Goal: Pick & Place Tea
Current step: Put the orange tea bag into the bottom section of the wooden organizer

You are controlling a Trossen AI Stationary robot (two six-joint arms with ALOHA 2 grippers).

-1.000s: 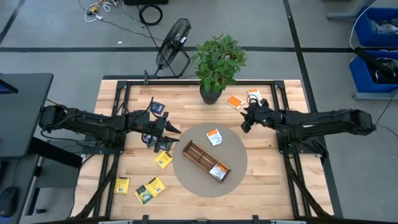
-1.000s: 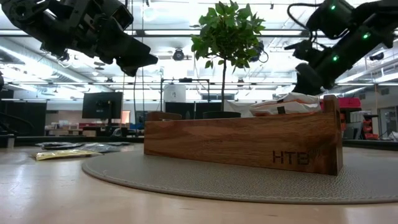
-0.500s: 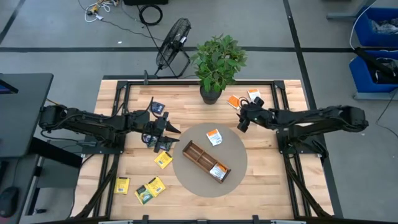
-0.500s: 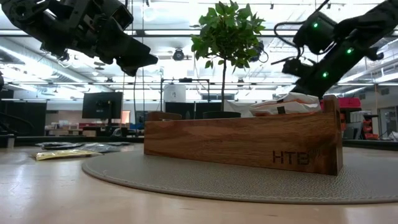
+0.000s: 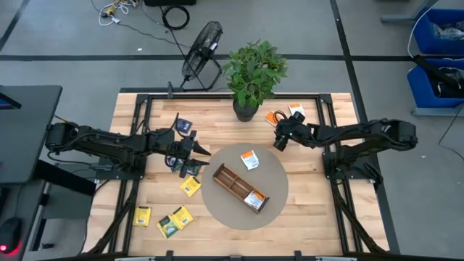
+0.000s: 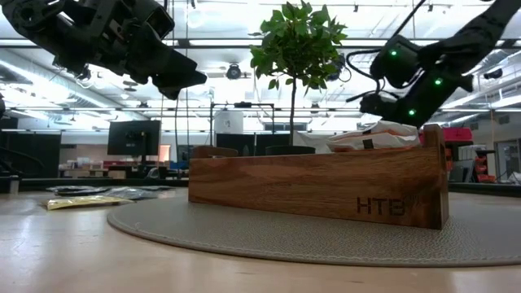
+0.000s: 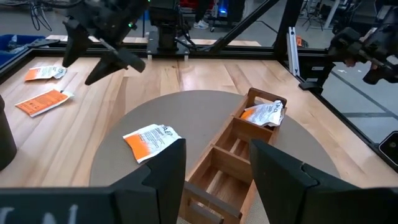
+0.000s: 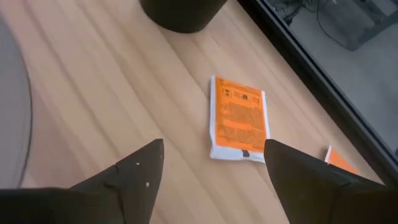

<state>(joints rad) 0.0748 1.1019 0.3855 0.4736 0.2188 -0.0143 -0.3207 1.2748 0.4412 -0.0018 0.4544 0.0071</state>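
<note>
Tea sachets lie scattered over the bench (image 5: 217,119) in the high view: one orange sachet (image 5: 273,117) near the plant pot (image 5: 245,110), another on the round mat (image 5: 279,174) beside the wooden tray (image 5: 230,183), one in the tray's end compartment, and yellow and dark ones near the left arm. The right hand (image 5: 280,140) hovers just beside the orange sachet by the pot; the left hand (image 5: 190,156) waits near the mat's left edge, above the yellow sachets. In the low view, the tray (image 6: 317,185) stands on the mat with a sachet's top (image 6: 378,134) showing above its wall, and both arms hang well above the bench. The left wrist view looks past its parted, empty fingers (image 7: 165,165) at the tray (image 7: 233,152), a sachet in its far compartment and another (image 7: 151,139) flat on the mat. The right wrist view shows its fingers (image 8: 140,168) spread wide, holding nothing, with the orange sachet (image 8: 239,117) lying flat on the bench between and ahead of them. The step in hand appears to be the approach to this sachet. The next move likely calls for lowering the right hand with the fingers straddling the thin packet, then closing on its edges.
</note>
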